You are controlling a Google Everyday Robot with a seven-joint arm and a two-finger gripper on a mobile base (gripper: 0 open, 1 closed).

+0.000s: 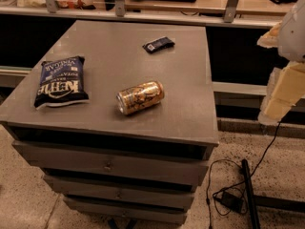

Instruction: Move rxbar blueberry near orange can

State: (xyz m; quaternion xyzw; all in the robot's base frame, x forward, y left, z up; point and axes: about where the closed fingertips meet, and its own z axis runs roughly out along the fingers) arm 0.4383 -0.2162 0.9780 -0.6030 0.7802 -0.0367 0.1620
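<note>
The rxbar blueberry is a small dark navy bar with a white label, lying flat near the back right of the grey cabinet top. The orange can lies on its side near the middle front of the top, silver rim towards the left. The two are well apart. My gripper shows as pale blocky parts at the right edge of the view, off to the right of the cabinet and away from both things.
A large blue chip bag with white lettering lies at the left of the top. The cabinet has several drawers. A black cable and a dark bar lie on the speckled floor at the right. A railing and shelf run behind.
</note>
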